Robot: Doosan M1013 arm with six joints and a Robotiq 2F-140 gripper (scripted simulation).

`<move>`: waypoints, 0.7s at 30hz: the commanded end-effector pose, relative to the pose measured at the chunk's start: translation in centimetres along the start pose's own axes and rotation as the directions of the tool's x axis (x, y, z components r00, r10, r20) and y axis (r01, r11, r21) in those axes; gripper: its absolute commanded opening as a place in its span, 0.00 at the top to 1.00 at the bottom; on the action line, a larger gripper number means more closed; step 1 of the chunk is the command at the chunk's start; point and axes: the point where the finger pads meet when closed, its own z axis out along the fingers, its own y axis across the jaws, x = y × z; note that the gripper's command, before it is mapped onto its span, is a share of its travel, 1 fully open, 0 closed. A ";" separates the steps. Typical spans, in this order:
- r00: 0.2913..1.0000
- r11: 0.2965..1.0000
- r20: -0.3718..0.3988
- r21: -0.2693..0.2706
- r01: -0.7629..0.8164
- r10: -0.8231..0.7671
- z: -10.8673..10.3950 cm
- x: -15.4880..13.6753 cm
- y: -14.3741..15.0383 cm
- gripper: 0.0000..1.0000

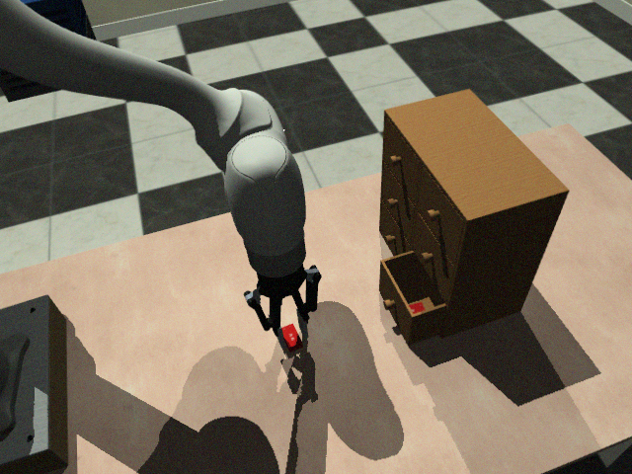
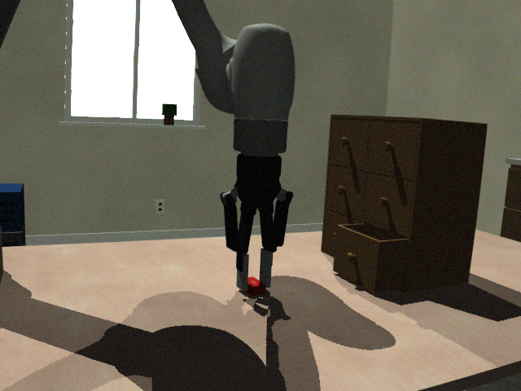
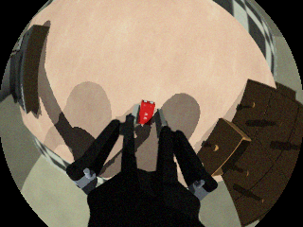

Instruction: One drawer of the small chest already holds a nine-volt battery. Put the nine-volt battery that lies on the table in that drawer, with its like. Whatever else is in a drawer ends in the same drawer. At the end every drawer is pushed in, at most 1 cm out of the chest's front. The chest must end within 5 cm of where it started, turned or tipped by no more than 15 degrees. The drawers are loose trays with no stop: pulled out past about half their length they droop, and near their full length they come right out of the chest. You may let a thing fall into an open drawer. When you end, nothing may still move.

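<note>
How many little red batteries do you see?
2. One battery lies on the table between the gripper jaws. The other sits in the chest's open bottom drawer. Closed drawers may hide more.
</note>
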 end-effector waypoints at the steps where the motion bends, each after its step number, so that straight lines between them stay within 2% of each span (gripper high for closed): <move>1: 1.000 1.000 0.001 0.008 0.000 0.000 0.5 0.0 -0.5 0.74; 16: 1.000 1.000 0.001 0.008 0.000 0.000 0.5 0.0 -0.5 0.74; 17: 1.000 1.000 0.001 0.008 0.000 0.000 0.5 0.0 -0.5 0.86; 21: 1.000 1.000 0.001 0.008 0.000 0.000 0.5 0.0 -0.5 0.86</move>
